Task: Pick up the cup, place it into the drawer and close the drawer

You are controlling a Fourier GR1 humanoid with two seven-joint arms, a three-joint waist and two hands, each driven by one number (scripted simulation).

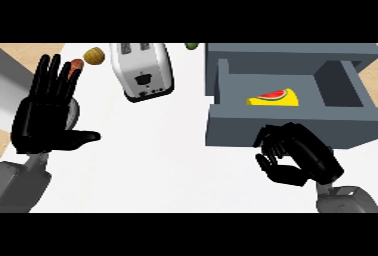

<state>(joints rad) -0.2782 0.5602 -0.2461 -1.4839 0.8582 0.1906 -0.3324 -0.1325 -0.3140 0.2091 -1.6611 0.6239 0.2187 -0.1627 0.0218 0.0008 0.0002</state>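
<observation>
The cup (275,97), yellow with a watermelon print, lies on its side inside the open drawer (284,120), apart from both hands. The right hand (295,157) sits just in front of the drawer's front panel with fingers curled and nothing in them; the left hand (46,112) rests open at the view's left, fingers up. The cup is judged light, rigid and smooth-walled, so any regrasp belongs around its body; the front panel is the surface to push.

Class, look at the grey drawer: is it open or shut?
Open: the drawer is pulled out, its inside visible, with a yellow watermelon-printed object lying in it.
</observation>
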